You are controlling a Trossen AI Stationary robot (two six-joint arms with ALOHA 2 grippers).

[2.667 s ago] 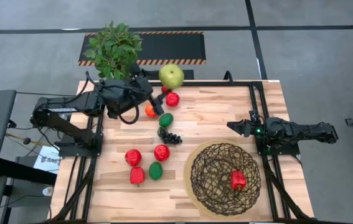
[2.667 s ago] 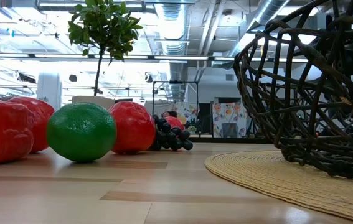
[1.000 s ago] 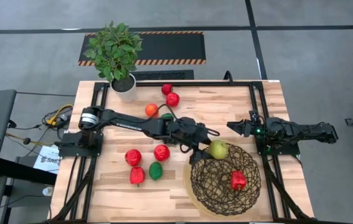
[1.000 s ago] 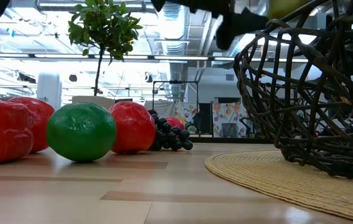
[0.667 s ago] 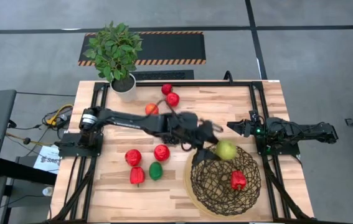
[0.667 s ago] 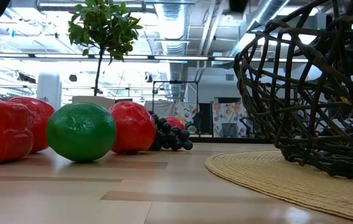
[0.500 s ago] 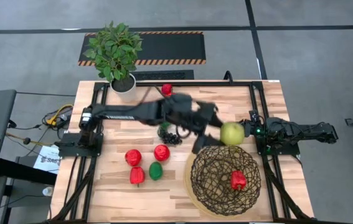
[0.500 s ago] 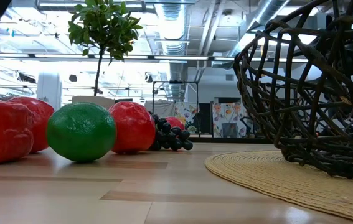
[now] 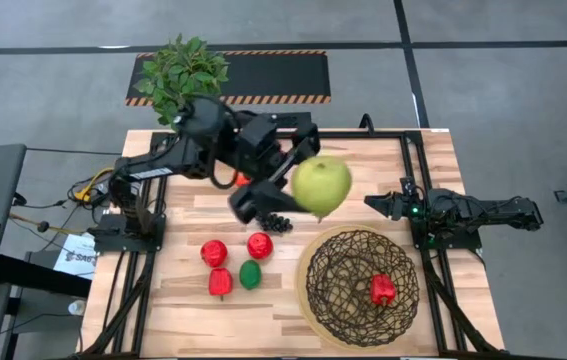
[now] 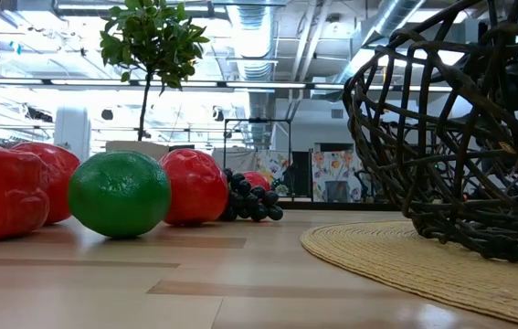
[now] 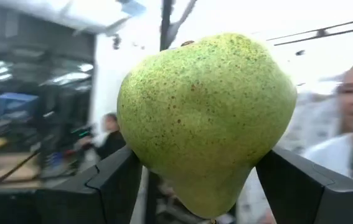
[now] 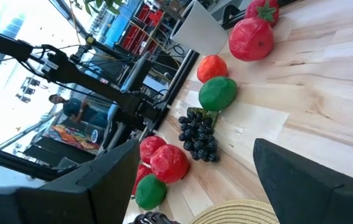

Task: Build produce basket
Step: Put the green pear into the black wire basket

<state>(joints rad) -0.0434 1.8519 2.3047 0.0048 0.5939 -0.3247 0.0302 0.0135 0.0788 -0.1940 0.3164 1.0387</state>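
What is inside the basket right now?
Inside the basket lies one red pepper, toward its right side. The green pear is not in it; the left hand holds it raised above the table. The mesh hides nothing else.

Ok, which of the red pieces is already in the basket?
The red pepper, lying alone inside the basket; the other red pieces sit on the table.

Left end effector (image 9: 308, 190) raised high, clamped; right end effector (image 9: 375, 203) parted, low at table edge
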